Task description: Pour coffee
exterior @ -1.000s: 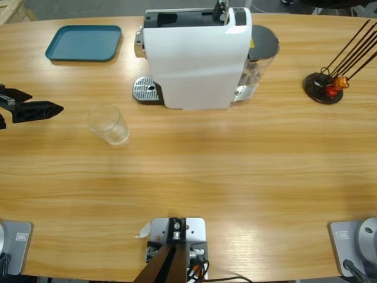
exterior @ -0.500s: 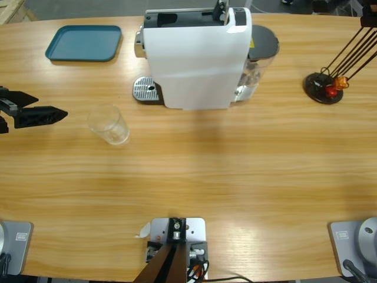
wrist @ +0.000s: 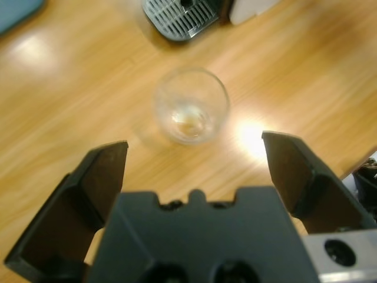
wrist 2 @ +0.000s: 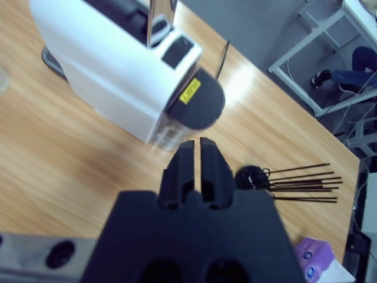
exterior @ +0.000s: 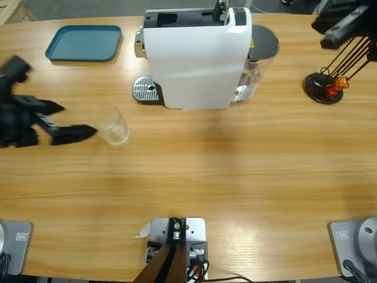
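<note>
Left gripper (exterior: pixel 73 121) comes in from the desk's (exterior: pixel 235 177) left edge, jaws spread wide, clear glass (exterior: pixel 109 124) just ahead of the tips. Bare wood on both sides of the glass, so either jaw has room to slide past. Behind the glass: drip grate (exterior: pixel 146 90) and white coffee machine (exterior: pixel 194 56), which blocks the back-centre. Teal tray (exterior: pixel 84 43) sits at the back-left corner, well apart from the glass. Right gripper (wrist 2: pixel 197 154), jaws together, hangs over the back-right corner near the black stand with thin rods (exterior: pixel 330 79), beside the machine's water tank (exterior: pixel 259 59). Front half of the desk is open wood.
</note>
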`<action>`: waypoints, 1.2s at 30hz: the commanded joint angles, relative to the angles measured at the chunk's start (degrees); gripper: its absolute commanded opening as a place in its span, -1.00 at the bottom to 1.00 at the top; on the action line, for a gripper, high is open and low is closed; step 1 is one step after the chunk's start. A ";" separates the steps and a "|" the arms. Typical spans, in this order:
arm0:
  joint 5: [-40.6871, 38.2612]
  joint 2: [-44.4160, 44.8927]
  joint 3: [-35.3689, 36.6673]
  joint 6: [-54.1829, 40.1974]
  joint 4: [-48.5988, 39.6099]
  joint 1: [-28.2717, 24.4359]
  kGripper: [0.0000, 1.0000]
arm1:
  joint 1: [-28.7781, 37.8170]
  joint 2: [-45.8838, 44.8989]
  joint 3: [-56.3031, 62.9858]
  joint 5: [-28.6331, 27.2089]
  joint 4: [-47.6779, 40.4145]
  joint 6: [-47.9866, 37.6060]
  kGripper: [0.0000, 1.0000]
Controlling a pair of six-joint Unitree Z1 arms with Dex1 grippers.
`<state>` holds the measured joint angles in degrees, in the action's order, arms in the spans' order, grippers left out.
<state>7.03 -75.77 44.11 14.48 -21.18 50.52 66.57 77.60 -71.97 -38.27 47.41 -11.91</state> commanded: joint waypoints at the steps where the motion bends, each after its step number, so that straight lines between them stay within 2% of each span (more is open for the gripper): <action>1: 1.69 -10.02 -0.74 5.94 3.42 4.06 0.99 | -0.39 -3.90 4.86 2.13 2.96 -2.49 0.73; 8: 12.17 -9.82 -1.22 9.11 3.42 6.56 0.99 | -0.39 -7.29 9.08 3.81 3.20 -3.29 0.73; 15: 12.66 -13.85 -1.00 11.55 5.53 9.05 0.99 | -1.20 -9.19 9.73 3.81 4.63 -2.85 0.73; 24: 13.75 -16.54 -1.87 14.26 5.53 9.16 0.99 | -1.27 -11.93 10.89 4.78 6.30 -2.85 0.73; 31: 19.95 -20.21 -1.88 17.58 5.53 9.16 0.98 | -1.27 -13.09 10.20 5.59 8.18 -2.85 0.73; 36: 20.39 -21.93 -1.85 18.04 6.71 9.16 0.95 | -1.27 -13.00 9.60 5.82 9.02 -2.85 0.73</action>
<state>26.01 -93.58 43.76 31.46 -16.31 59.31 66.07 65.65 -63.05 -33.14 54.81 -14.53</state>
